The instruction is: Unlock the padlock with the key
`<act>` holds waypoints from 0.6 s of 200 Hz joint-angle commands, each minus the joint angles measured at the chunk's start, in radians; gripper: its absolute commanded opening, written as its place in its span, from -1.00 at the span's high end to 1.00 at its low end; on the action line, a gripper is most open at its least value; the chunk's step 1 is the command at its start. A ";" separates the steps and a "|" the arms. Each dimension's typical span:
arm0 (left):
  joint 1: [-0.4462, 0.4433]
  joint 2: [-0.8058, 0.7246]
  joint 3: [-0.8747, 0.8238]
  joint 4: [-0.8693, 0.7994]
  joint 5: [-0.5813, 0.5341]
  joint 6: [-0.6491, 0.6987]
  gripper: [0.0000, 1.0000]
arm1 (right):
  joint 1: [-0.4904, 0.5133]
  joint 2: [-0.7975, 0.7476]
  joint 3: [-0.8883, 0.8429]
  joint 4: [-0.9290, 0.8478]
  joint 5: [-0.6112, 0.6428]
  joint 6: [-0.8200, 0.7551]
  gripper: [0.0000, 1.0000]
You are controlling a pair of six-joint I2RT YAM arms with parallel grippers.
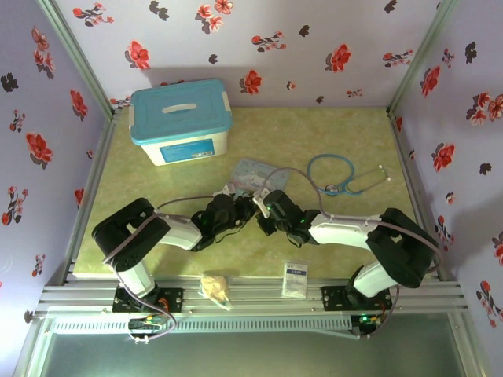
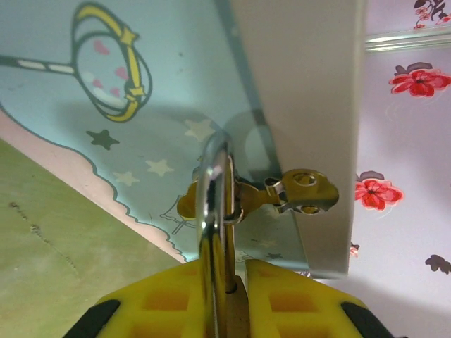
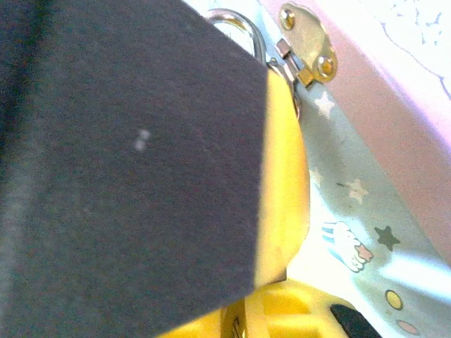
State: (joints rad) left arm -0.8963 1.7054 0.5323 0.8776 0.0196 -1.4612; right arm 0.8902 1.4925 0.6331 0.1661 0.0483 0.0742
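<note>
1. Left gripper (image 2: 229,285) is clamped on the padlock (image 2: 211,211), mid-table; its shackle runs through the tin's hasp (image 2: 303,191).
2. Right gripper (image 1: 266,214): slightly open; can't tell if it's still closing.
3. Padlock looks light, rigid and slick. Grip the flat brass body and keep the keyhole clear.

Walls (image 1: 314,31) lilac, red and dark flowers; table (image 1: 330,133) mottled yellow-green; box (image 1: 182,122), upper left, white with teal lid; tin (image 2: 176,84) pale blue, starred; padlock (image 2: 212,193) shackle silvery.
</note>
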 commanded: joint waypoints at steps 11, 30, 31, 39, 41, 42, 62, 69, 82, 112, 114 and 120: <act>-0.009 -0.017 0.000 0.078 0.042 0.002 0.96 | -0.053 -0.016 -0.060 0.191 -0.207 0.116 0.77; -0.005 -0.024 0.005 0.040 0.043 0.021 0.88 | -0.075 -0.015 -0.082 0.233 -0.267 0.144 0.77; -0.005 -0.024 0.006 0.037 0.042 0.022 0.88 | -0.077 -0.015 -0.084 0.236 -0.271 0.146 0.77; -0.002 -0.024 0.006 0.021 0.042 0.034 0.87 | -0.088 -0.014 -0.096 0.261 -0.299 0.163 0.78; -0.001 -0.024 0.006 0.016 0.043 0.037 0.87 | -0.091 -0.012 -0.098 0.267 -0.306 0.166 0.78; -0.001 -0.024 0.005 0.013 0.043 0.037 0.87 | -0.092 -0.011 -0.099 0.269 -0.310 0.168 0.79; 0.005 -0.023 0.005 -0.027 0.042 0.067 0.80 | -0.103 0.002 -0.108 0.284 -0.342 0.189 0.80; 0.005 -0.028 0.007 -0.052 0.042 0.079 0.79 | -0.103 0.005 -0.109 0.285 -0.345 0.194 0.80; 0.007 -0.042 0.016 -0.101 0.040 0.112 0.78 | -0.105 0.012 -0.119 0.305 -0.360 0.212 0.81; 0.007 -0.091 0.046 -0.240 0.019 0.198 0.71 | -0.114 0.015 -0.147 0.364 -0.399 0.251 0.81; 0.008 -0.092 0.049 -0.252 0.017 0.202 0.71 | -0.114 0.015 -0.149 0.365 -0.400 0.252 0.81; 0.008 -0.095 0.057 -0.280 0.016 0.217 0.71 | -0.115 0.014 -0.155 0.371 -0.400 0.257 0.81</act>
State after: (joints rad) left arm -0.8955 1.6569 0.5426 0.7265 0.0544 -1.3579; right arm 0.7849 1.5059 0.4953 0.4267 -0.2962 0.2726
